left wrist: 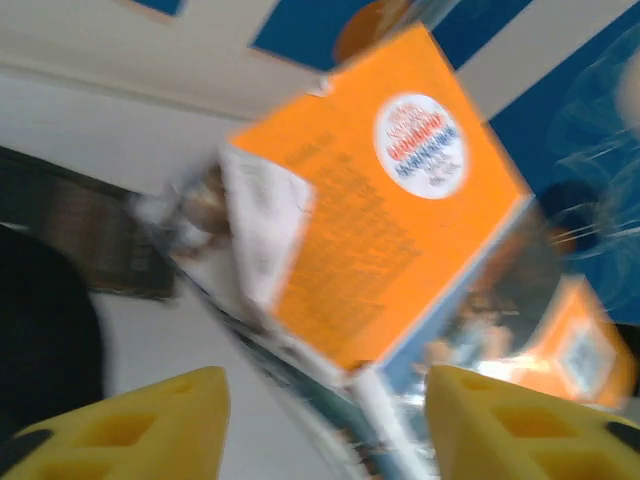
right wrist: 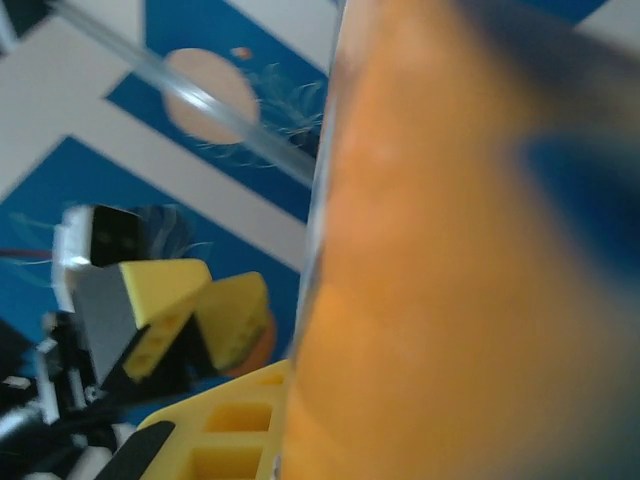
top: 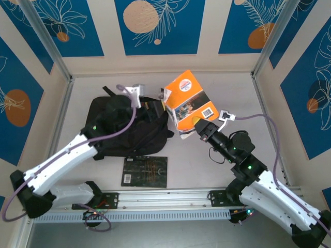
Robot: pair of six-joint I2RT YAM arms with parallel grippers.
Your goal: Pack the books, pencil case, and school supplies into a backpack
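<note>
Item: orange-and-white book point(top: 186, 97), held clear of the table point(top: 207, 170), tilted, just beside the backpack point(top: 121, 129). The right gripper point(top: 194, 127) pinches its lower edge, apparently to feed it in. Left gripper point(left wrist: 325, 425): jaws spread wide, facing the book, gripping nothing, having just passed it to the right gripper. Black gold-patterned book point(top: 145, 171): flat on the table before the backpack, not yet packed.

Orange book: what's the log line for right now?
right end effector: grips orange book, raised | left end effector: open | black book: flat on table by backpack
</note>
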